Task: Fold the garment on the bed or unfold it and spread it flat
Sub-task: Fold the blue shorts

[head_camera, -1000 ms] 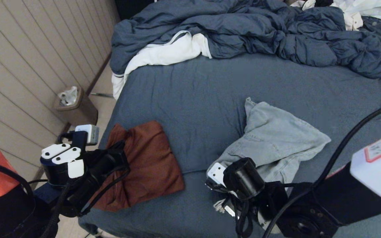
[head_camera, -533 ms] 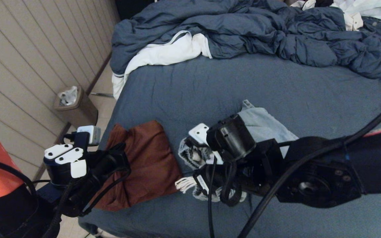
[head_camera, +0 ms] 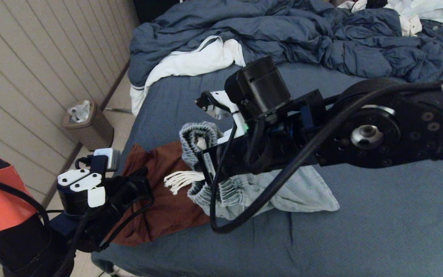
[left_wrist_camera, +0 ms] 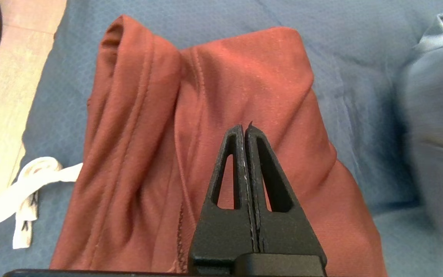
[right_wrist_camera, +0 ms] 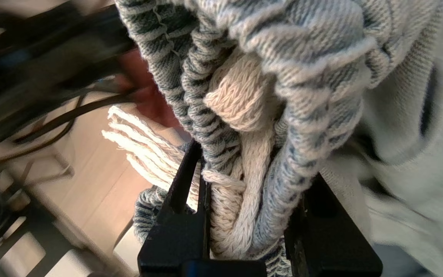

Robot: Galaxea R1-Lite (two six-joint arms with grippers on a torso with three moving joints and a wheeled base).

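Above the bed (head_camera: 360, 215), right jaws (right_wrist_camera: 244, 200) clench the garment's (head_camera: 283, 192) waistband; left jaws (left_wrist_camera: 245, 129) closed

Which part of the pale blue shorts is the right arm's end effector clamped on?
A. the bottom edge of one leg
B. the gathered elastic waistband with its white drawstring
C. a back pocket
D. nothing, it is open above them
B: the right end effector pinches the ribbed waistband and the white drawstring of the shorts.

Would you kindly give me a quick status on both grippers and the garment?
Right gripper shut on light denim shorts at the waistband, raised above the bed. Left gripper shut, empty, over the rust-red garment. Nothing in the way.
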